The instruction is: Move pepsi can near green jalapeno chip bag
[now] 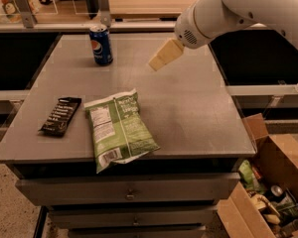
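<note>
The pepsi can [101, 44] stands upright at the far left of the grey table top [198, 113]. It is dark blue with a round logo and a silver top. The green jalapeno chip bag [120, 127] lies flat near the front edge, its lower end hanging slightly over. My gripper [164, 55] is at the end of the white arm, above the far middle of the table. It is to the right of the can, apart from it, and holds nothing.
A narrow black wrapper bar [60, 115] lies left of the chip bag. An open cardboard box [268, 182] with assorted items stands on the floor at the right. Drawers [126, 193] sit under the table. A counter rail [64, 26] runs behind.
</note>
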`<state>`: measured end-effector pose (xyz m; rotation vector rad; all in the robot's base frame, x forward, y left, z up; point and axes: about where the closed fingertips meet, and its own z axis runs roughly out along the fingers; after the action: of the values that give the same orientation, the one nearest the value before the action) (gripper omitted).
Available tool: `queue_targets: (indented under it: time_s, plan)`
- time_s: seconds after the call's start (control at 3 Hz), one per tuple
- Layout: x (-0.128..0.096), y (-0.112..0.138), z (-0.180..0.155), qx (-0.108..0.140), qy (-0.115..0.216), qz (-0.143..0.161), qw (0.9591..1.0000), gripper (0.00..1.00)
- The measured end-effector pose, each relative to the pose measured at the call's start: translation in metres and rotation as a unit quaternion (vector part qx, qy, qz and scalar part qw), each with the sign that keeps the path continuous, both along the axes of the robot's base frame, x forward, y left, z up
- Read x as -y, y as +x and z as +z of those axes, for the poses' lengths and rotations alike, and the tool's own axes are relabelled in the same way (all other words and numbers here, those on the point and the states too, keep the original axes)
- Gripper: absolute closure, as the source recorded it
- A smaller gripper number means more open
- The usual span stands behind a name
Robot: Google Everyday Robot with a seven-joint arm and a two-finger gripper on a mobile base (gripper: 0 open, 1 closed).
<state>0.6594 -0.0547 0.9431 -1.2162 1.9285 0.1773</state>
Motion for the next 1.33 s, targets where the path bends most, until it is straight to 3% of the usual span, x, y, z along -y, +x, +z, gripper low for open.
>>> queue_targets:
  time_s: [0.33, 0.67, 1.0, 1.33]
  plan:
    - [-0.028, 0.017, 0.006, 0.03, 0.039, 0.02, 0.9986, 0.0]
    - [-0.068, 0.042, 0.013, 0.055, 0.077, 0.053, 0.9941, 0.0]
    - [-0.103, 0.065, 0.012, 0.059, 0.107, 0.076, 0.9896, 0.0]
    - [-0.134, 0.087, 0.003, 0.044, 0.133, 0.09, 0.986, 0.0]
